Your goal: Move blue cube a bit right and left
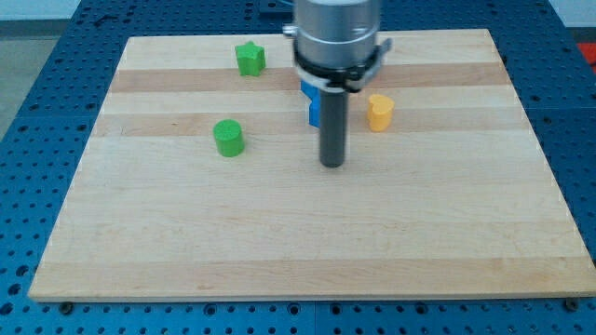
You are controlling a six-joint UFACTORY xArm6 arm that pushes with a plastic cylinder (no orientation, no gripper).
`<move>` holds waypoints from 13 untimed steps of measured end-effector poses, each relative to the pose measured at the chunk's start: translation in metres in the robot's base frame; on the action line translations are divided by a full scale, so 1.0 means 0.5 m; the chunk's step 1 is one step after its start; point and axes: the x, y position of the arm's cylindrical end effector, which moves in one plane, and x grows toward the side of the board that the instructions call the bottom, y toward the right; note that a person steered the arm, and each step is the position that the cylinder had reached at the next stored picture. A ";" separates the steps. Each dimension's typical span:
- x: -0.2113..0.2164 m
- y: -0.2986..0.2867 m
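my tip point(332, 164) carried no gripper and held nothing; it stood on the wooden board point(279, 242), just below the blue cube point(314, 105), apart from it. the cube, half hidden behind the rod, lay at about eleven o'clock from my tip, so a sideways push probably needed repositioning beside it first.

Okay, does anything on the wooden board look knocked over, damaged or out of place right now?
Nothing stands out. The green star-shaped block, green cylinder block and yellow block sit flat on the wooden board, apart from each other. The blue cube is mostly hidden behind the rod; my tip rests just below it in the view.
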 end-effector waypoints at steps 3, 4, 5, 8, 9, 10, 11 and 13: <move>-0.099 0.027; -0.114 0.027; -0.139 0.027; -0.153 0.024; -0.153 0.024; -0.156 0.020; -0.156 0.020; -0.168 0.018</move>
